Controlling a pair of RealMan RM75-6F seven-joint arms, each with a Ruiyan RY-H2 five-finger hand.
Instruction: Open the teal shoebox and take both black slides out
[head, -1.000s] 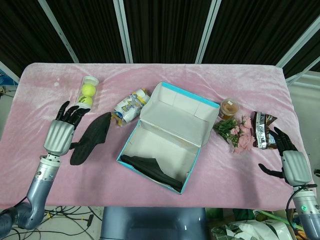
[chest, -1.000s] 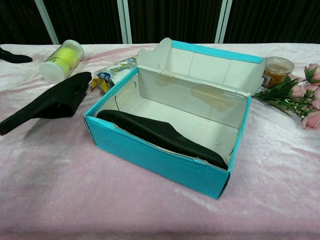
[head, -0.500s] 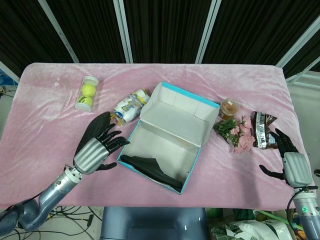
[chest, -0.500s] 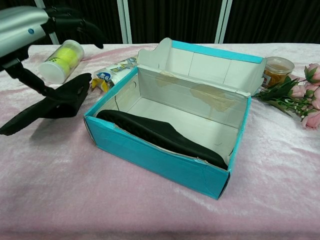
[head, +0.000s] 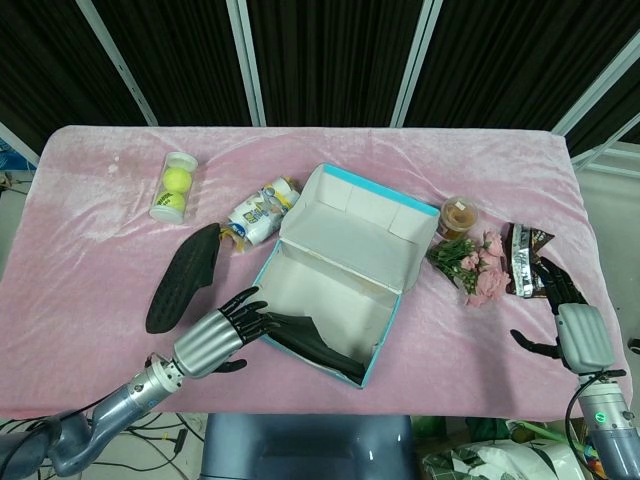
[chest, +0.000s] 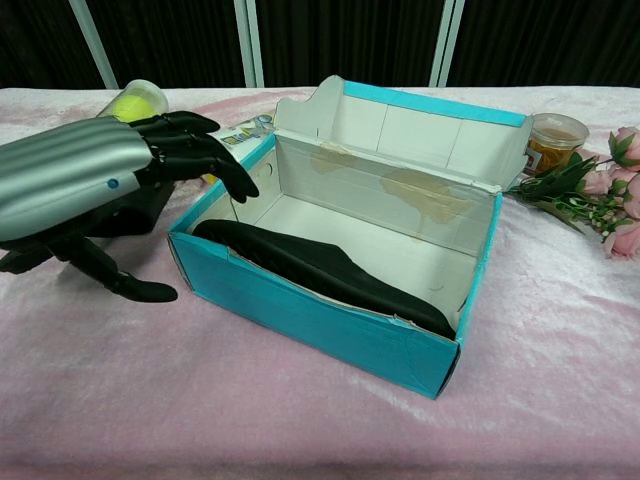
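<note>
My left hand (chest: 95, 190) hovers at the near left corner of the open shoebox (head: 335, 285), fingers spread, holding nothing. One slide (chest: 320, 270) lies inside along the front wall; the other slide (head: 182, 277) rests on the bench (head: 90, 230) left of the box. My right hand (head: 570, 320) sits empty, fingers apart, at the bench's right edge.

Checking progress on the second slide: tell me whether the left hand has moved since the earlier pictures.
Yes. The left hand moved from beside the tennis ball tube rightward to the shoebox near corner.
</note>
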